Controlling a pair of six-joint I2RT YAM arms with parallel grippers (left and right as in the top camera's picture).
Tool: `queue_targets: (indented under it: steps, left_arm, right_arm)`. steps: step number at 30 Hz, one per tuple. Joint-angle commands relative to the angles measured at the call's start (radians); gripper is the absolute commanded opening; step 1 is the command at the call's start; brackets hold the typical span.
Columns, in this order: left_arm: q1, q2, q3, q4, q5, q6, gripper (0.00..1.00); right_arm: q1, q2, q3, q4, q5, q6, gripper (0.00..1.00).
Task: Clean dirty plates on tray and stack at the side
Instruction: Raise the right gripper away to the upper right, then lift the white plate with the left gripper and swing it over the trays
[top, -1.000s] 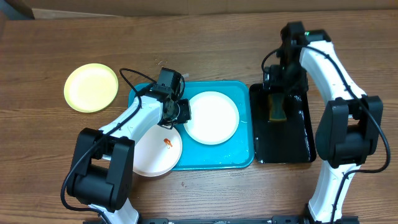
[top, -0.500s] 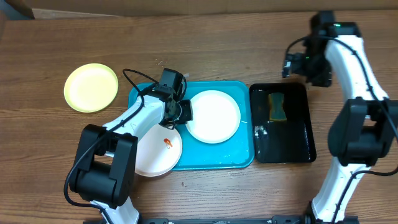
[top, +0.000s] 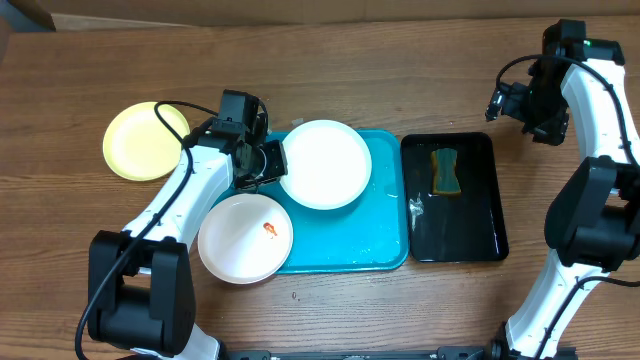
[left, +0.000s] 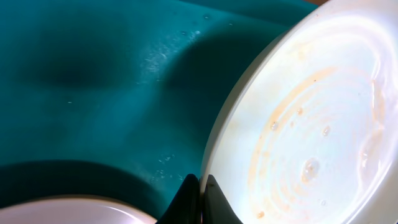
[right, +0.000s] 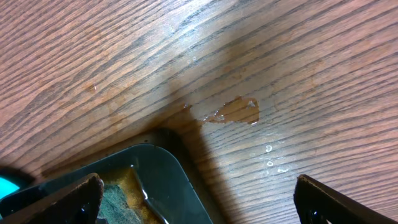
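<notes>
At the near left corner of the tray (top: 370, 245), the smeared white plate (top: 245, 238) overhangs the rim, not yet cleaned. Just beyond it the left hand (top: 262, 160) is pinched tight on the left rim of the second white plate (top: 325, 164), which reaches past the tray's far edge and, judging by its shadow, is raised. The grip is thin and the plate is wet, with a faint orange film. It could swivel, slip, or clip the smeared white plate, and it may be stacked unclean. The yellow-green plate (top: 145, 140) lies toward the far left of the bench (top: 350, 60). The right hand (top: 510, 103) stands wide and empty past the far right corner of the black tray (top: 455, 235), which holds the sponge (top: 445, 170).
</notes>
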Motion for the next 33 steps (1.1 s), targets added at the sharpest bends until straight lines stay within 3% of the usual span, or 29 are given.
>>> queue_targets:
  steps: [1, 10, 19, 24, 33]
  left_arm:
    - [-0.005, -0.018, 0.032, -0.008, 0.032, 0.055, 0.04]
    - [-0.068, -0.018, 0.224, -0.108, -0.048, 0.047, 0.04]
    - [-0.351, -0.018, 0.294, -0.039, -0.426, 0.018, 0.04]
    - [-0.559, -0.018, 0.294, 0.023, -0.726, 0.022, 0.04]
    - [-0.802, -0.004, 0.294, 0.153, -1.113, 0.190, 0.04]
  right_arm:
    - [-0.003, -0.006, 0.019, 0.003, -0.002, 0.008, 1.00]
    - [-0.003, -0.006, 0.019, 0.003, -0.002, 0.008, 1.00]
    - [-0.003, -0.006, 0.019, 0.003, -0.002, 0.008, 1.00]
    - [-0.003, -0.006, 0.019, 0.003, -0.002, 0.008, 1.00]
    - [-0.003, -0.006, 0.019, 0.003, -0.002, 0.008, 1.00]
